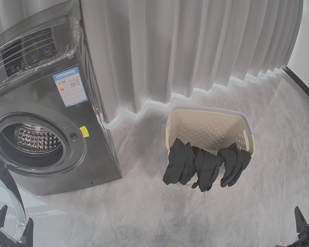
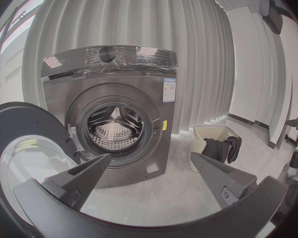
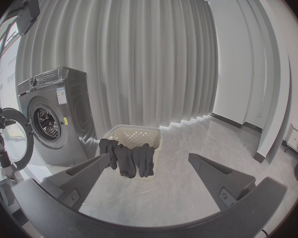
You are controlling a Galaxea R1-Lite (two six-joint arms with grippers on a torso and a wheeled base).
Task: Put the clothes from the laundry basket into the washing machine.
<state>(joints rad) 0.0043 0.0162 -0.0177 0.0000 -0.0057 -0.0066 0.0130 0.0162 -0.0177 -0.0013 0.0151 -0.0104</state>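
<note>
Two tools sit at the near edge of the head view, the left tool [image 1: 14, 223] at the near left and the right tool [image 1: 307, 211] at the near right. Both have their fingers spread and hold nothing. The washing machine [image 1: 55, 120] stands at the far left with its drum [image 1: 34, 139] exposed. The laundry basket [image 1: 209, 120] stands on the floor [image 1: 144, 203] to the right of the machine and apart from it, just before the curtain [image 1: 178, 35]. Dark clothes [image 1: 202, 165] hang over the basket's near rim, partly inside and partly down its outer wall.

From the left wrist, the left tool's fingers stand wide apart in front of the machine, whose round door [image 2: 26, 149] is swung open to the left. The basket with the clothes is to the machine's right.

From the right wrist, the right tool's spread fingers frame the basket, well apart from it. The clothes drape over the rim that faces the tool.
</note>
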